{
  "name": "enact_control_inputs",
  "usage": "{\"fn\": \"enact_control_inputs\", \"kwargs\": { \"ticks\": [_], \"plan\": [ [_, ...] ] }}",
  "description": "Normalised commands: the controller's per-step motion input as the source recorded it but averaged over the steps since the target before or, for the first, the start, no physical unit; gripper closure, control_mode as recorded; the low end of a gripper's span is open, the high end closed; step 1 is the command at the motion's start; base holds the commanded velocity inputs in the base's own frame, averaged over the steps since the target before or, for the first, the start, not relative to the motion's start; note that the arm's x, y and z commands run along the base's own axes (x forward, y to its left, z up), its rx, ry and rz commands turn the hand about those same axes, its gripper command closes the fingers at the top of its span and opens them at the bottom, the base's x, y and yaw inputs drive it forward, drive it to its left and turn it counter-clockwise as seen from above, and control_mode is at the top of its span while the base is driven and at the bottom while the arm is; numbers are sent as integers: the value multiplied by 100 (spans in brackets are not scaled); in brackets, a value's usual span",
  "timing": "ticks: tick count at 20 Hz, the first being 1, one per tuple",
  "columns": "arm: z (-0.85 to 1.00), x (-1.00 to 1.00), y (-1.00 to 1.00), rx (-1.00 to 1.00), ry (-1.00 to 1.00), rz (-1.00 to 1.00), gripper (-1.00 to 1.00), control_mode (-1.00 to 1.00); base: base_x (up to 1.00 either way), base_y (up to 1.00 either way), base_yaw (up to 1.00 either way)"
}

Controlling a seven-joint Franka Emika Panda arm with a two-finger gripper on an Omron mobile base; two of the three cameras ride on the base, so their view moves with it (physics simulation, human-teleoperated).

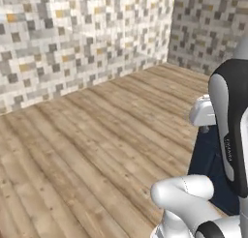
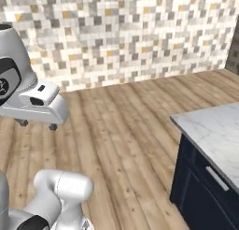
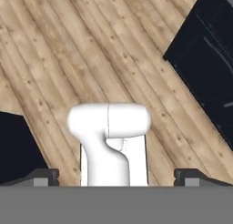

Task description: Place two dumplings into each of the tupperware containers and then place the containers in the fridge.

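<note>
The dumplings, the tupperware containers and the fridge are out of view. My gripper [image 3: 116,176] is open and holds nothing; in the hand view its two dark fingertips [image 3: 45,175] stand far apart. It looks down at the wooden floor. In the right base view the gripper [image 2: 37,125] hangs under the white hand at the left, above the floor. In the left base view the gripper [image 1: 206,129] is at the right, in front of a dark blue cabinet.
A dark blue cabinet [image 2: 200,191] with a pale marble counter top [image 2: 214,128] stands at the right. The same cabinet [image 1: 208,159] sits behind the arm, and the cabinet [image 3: 205,50] fills the hand view's upper right. Wooden floor [image 2: 121,131] runs to a mosaic tile wall [image 2: 130,32].
</note>
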Motion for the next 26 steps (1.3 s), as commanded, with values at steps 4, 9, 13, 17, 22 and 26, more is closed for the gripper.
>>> {"fn": "enact_control_inputs", "kwargs": {
  "ticks": [4,9,13,17,22,26],
  "plan": [
    [0,0,0,0,0,0,-100,100,76,16,-58],
    [0,0,0,0,0,0,-100,100,100,75,-49],
    [0,0,0,0,0,0,-100,100,100,100,-50],
    [0,0,0,0,0,0,-100,100,95,99,-50],
    [0,0,0,0,0,0,-100,100,75,92,-48],
    [0,0,0,0,0,0,-100,100,37,55,-68]
  ]
}}
